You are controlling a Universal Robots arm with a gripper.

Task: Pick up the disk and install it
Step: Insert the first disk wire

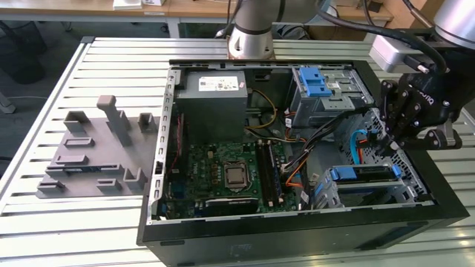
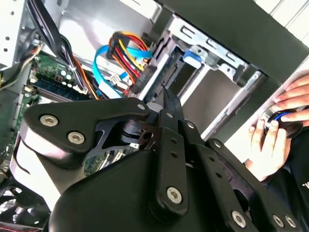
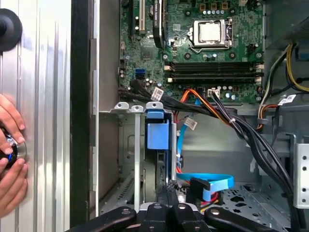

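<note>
The disk [image 3: 157,129] stands on edge in the silver drive bay [image 3: 126,145] at the case's front corner, showing its blue frame end. In the exterior view, the disk [image 1: 361,173] sits low in the bay near the exterior view's right. My gripper [image 1: 386,148] hangs inside the open computer case just above and behind that bay, beside the blue data cable [image 1: 359,139]. The black fingers [image 3: 169,191] are pressed together with nothing between them, and their tips point at the bay's rim. In the second wrist view the gripper [image 2: 168,99] tapers toward the cage.
The motherboard [image 1: 233,169] lies in the case floor, with the grey power supply [image 1: 215,103] and a second cage with a blue latch [image 1: 321,83] behind. Cable bundles [image 3: 227,116] cross near the bay. A grey fixture [image 1: 97,150] sits on the table. A person's hands [image 3: 9,159] rest beside the case.
</note>
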